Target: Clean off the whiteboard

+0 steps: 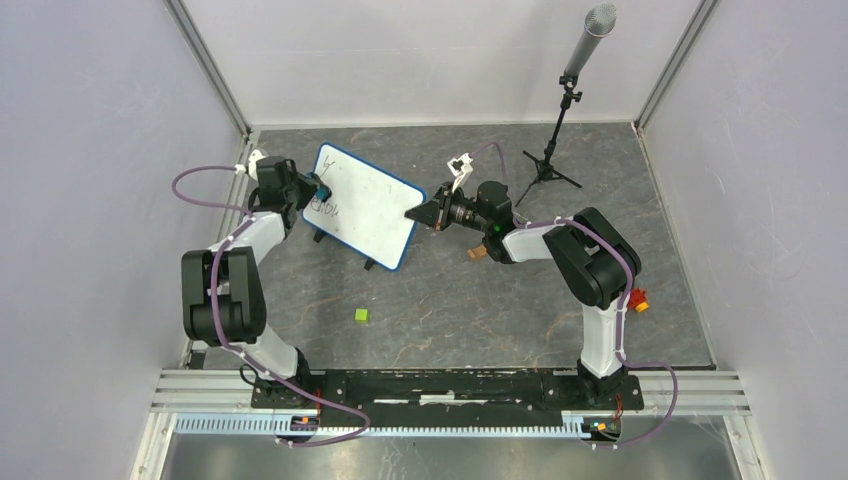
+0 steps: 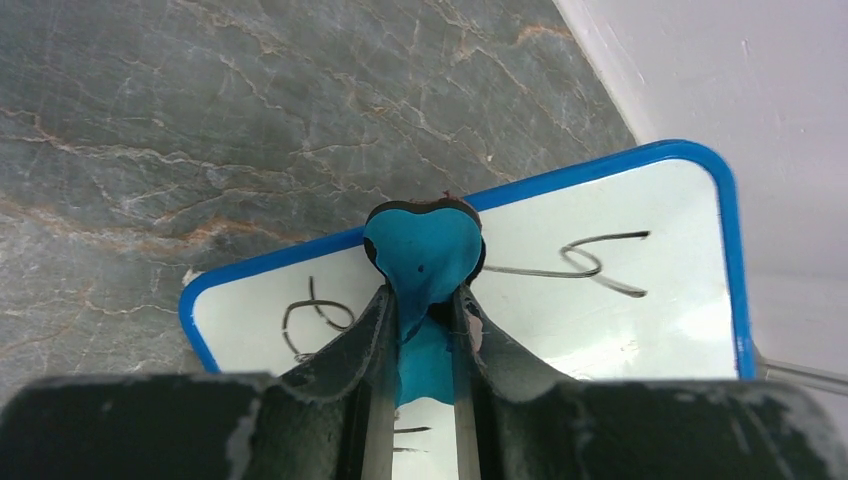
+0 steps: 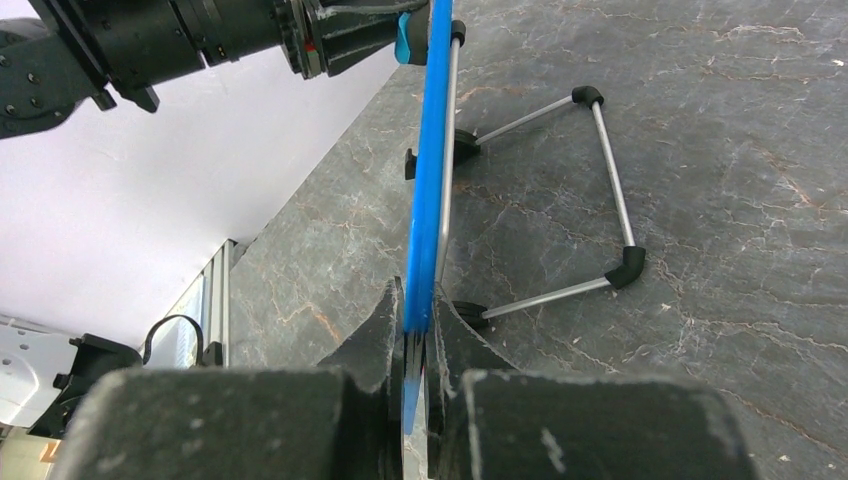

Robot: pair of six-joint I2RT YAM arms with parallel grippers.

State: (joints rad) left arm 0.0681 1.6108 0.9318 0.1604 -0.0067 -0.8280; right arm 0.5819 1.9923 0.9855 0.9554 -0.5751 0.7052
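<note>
The whiteboard stands tilted on its wire stand at the table's middle-left, with black handwriting near its left edge. My left gripper is shut on a small teal eraser, which is pressed against the board's face between two scribbles. My right gripper is shut on the board's blue right edge, a finger on each side. In the right wrist view the left arm reaches the board's far edge.
A microphone on a black tripod stands at the back right. A small green cube lies on the table in front of the board. A brown piece lies under the right arm, and an orange-red object beside its base. Grey walls enclose three sides.
</note>
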